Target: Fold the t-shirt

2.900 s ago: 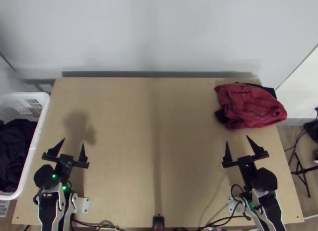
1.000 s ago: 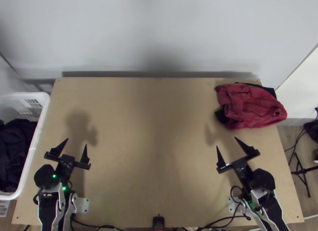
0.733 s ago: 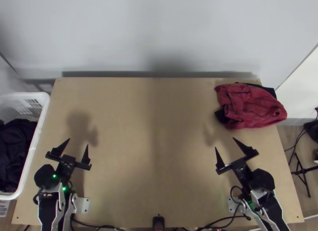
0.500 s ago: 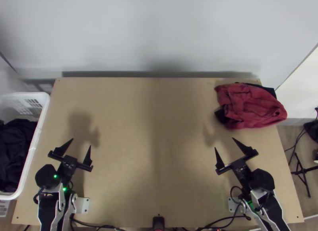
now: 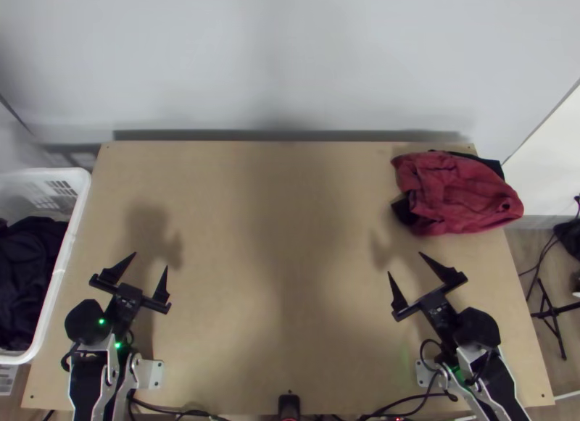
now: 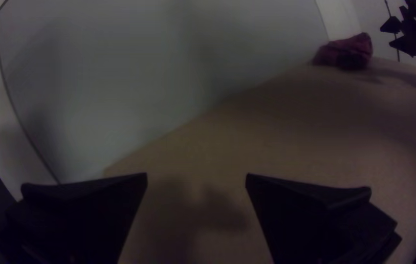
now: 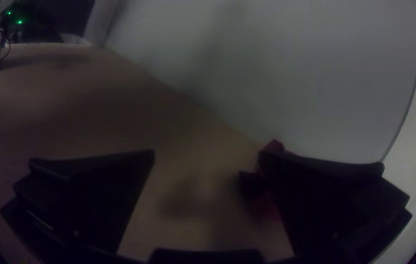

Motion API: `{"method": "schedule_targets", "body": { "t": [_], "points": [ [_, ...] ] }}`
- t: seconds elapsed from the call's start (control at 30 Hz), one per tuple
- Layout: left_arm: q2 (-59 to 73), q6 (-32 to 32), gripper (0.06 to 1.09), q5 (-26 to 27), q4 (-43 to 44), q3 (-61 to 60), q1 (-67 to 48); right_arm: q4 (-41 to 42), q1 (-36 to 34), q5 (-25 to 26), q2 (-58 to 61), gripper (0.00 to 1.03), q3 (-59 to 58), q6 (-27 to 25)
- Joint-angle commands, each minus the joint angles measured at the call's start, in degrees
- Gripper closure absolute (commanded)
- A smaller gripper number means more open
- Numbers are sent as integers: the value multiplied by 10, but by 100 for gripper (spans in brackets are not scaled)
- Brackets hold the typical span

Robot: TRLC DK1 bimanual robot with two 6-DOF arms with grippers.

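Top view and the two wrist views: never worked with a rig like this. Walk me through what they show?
Two robot arms, left arm and right arm, are based at the near edge of a wooden table. Each ends in a claw with two flat black fingers. The top view looks steeply down from above that edge. Each wrist view comes from a camera on one arm, so its own fingers loom at the bottom.

At the table's far right lies a bunched red cloth, with dark cloth peeking out from under it. At the left edge is a white basket with dark fabric inside.

Left claw and right claw are both open, holding nothing.
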Motion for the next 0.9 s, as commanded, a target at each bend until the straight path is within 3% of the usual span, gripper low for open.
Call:
{"method": "schedule_targets", "body": {
  "t": [0.0,0.2,0.23,0.33,0.47,0.6,0.73,0.87],
  "points": [
    [0,-1,11,10,-1,0,-15,9,4,-20,-1,4,3,32],
    [-1,-1,11,16,9,-1,-60,-6,-28,-19,1,4,1,19],
    [-1,31,11,7,11,-1,-68,-6,-29,-18,1,4,1,13],
    [-1,2,11,-57,36,-3,-63,3,-28,-10,8,4,1,-3],
    [-1,-12,11,-93,74,-2,-25,30,-28,55,44,4,1,-11],
    [6,-12,11,-92,151,8,61,109,-43,119,98,4,10,-40],
    [78,-10,11,-94,185,47,181,144,-99,121,188,4,78,-47],
    [282,-1,11,-60,90,186,320,132,-172,123,318,4,220,-46]
  ]
}}
